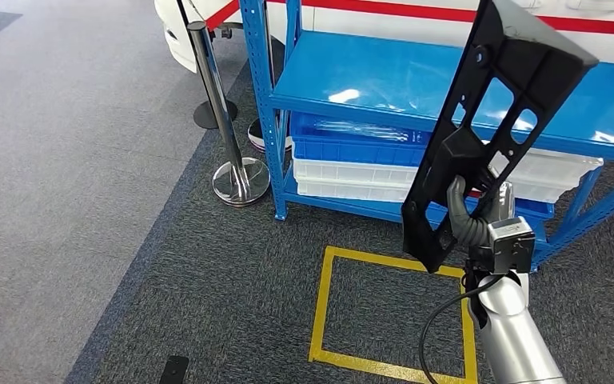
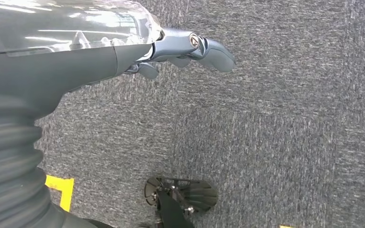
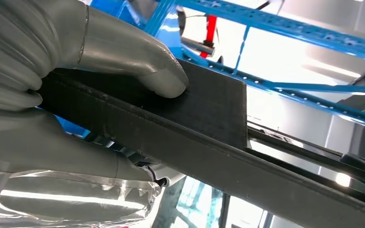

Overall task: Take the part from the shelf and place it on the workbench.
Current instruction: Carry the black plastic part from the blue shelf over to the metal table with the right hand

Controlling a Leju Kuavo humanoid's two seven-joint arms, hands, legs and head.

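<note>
Our right hand's fingers are wrapped tight around the lower end of the black part, the thumb pressed flat on its dark face in the right wrist view, so the right hand grips it firmly. We hold the part lifted in the air in front of the blue shelf, tilted so that its upper end leans away to our right and its lower end points down toward the floor; it is a long, flat plastic piece with several cut-out openings. It touches neither the shelf surface nor anything below. Our left hand hangs over the grey carpet holding nothing, its fingers loosely extended and apart. On the shelf's lower level we see a blue crate stacked on white trays. On the carpet just in front of the shelf lies a rectangle of yellow tape, and our right arm rises over its far right corner. To the left of the shelf stands a chrome stanchion post on a round base, with a second base close behind it.
</note>
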